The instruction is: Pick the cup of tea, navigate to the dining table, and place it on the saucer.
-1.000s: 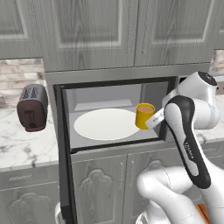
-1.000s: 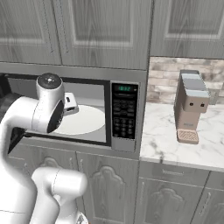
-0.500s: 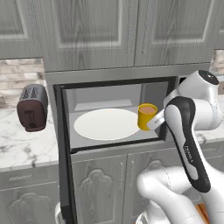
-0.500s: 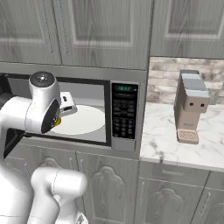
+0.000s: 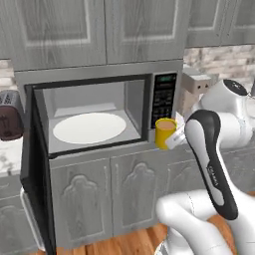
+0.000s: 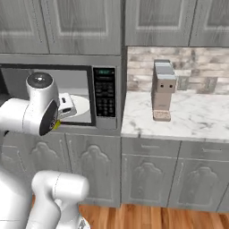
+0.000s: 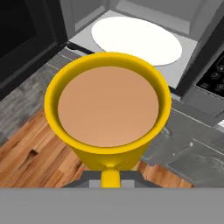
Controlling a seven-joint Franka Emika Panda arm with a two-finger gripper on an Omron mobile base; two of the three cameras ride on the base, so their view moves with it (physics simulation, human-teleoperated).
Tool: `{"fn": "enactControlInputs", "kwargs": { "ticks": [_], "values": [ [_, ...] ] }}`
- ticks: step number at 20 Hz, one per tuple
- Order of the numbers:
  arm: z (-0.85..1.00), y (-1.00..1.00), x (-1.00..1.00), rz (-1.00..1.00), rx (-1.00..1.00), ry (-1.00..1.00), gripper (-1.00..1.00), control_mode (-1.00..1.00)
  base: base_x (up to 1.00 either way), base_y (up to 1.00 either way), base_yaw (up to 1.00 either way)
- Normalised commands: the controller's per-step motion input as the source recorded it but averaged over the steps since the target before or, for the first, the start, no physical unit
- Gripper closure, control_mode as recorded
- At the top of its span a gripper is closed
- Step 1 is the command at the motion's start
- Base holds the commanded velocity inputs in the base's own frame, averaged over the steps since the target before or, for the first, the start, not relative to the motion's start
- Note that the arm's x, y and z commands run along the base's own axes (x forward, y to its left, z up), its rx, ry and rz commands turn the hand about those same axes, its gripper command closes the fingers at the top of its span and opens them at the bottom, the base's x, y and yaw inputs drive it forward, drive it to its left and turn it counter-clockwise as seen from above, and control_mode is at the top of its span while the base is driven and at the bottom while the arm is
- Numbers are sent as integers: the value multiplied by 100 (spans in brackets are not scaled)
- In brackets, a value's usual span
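The cup of tea point(image 5: 164, 132) is a small yellow mug, held in the air just in front of the microwave's lower right corner, outside the cavity. My gripper point(image 5: 171, 139) is shut on the cup from its right side. In the hand view the cup of tea point(image 7: 108, 109) sits upright and close, brown liquid up near its rim and the handle pointing toward the hand. The fingertips show on either side of the mug's handle. The dining table and the saucer are out of view.
The open microwave point(image 5: 164, 97) holds a large white round plate point(image 5: 89, 127); its dark door point(image 5: 35, 174) hangs open to the left. A toaster point(image 5: 10, 119) stands at the left. A coffee machine point(image 6: 162, 91) stands on the marble worktop point(image 6: 197, 118). Wooden floor point(image 7: 26, 153) lies below.
The cup has come out of the microwave cavity with the gripper still shut on it. The whole picture has shifted, so the base has moved.
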Motion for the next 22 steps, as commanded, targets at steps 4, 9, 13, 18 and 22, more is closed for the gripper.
{"fn": "enactControlInputs", "kwargs": {
  "ticks": [4, 9, 13, 18, 22],
  "values": [
    [0, 0, 0, 0, 0, 0, 100, 100, -9, -61, -67],
    [0, 0, 0, 0, 0, 0, 100, 100, 0, -14, -91],
    [0, 0, 0, 0, 0, 0, 100, 100, 6, -1, -86],
    [0, 0, 0, 0, 0, 0, 100, 100, 14, 4, -72],
    [0, 0, 0, 0, 0, 0, 100, 100, 0, 16, -64]
  ]
}}
